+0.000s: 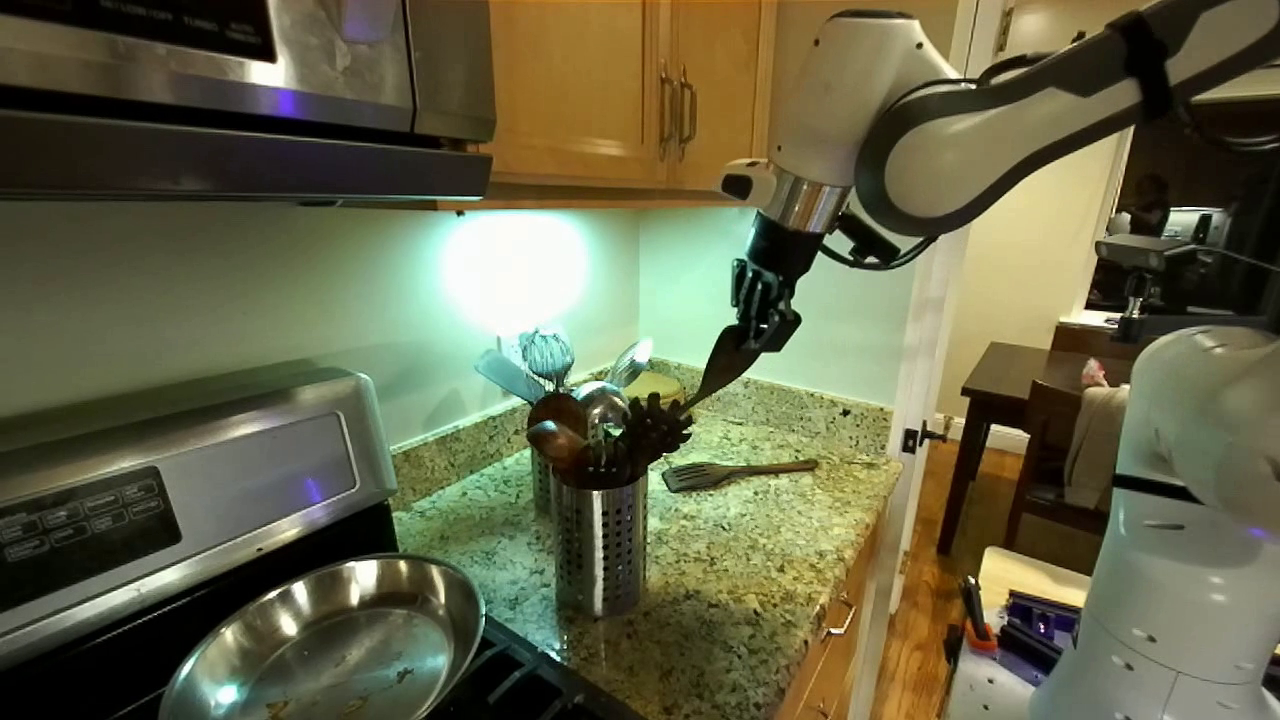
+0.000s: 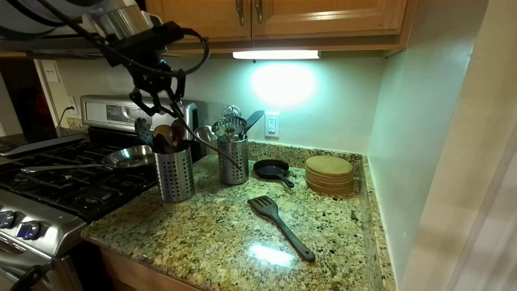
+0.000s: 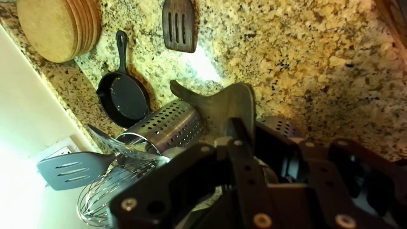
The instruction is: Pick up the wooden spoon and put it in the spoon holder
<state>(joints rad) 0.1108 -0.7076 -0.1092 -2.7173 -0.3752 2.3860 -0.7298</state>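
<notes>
My gripper [image 1: 766, 326] is shut on the broad end of the wooden spoon [image 1: 724, 364], above the counter. Its thin handle slants down; in an exterior view it shows edge-on [image 2: 186, 126], its lower end in front of the rear canister. In the wrist view the spoon [image 3: 222, 103] lies between the fingertips [image 3: 249, 127]. Two perforated steel canisters stand upright; I cannot tell which is the spoon holder. The canister nearer the stove [image 1: 600, 560] [image 2: 175, 174] holds wooden and dark utensils. The rear canister [image 2: 234, 169] [image 3: 168, 127] holds a whisk, a turner and steel tools.
A slotted wooden spatula [image 1: 735, 473] [image 2: 278, 220] lies on the granite counter. A small black pan [image 2: 271, 169] and a stack of round tan boards [image 2: 329, 178] stand by the back wall. A steel frying pan [image 1: 340, 640] sits on the stove. Cabinets [image 2: 323, 20] hang above.
</notes>
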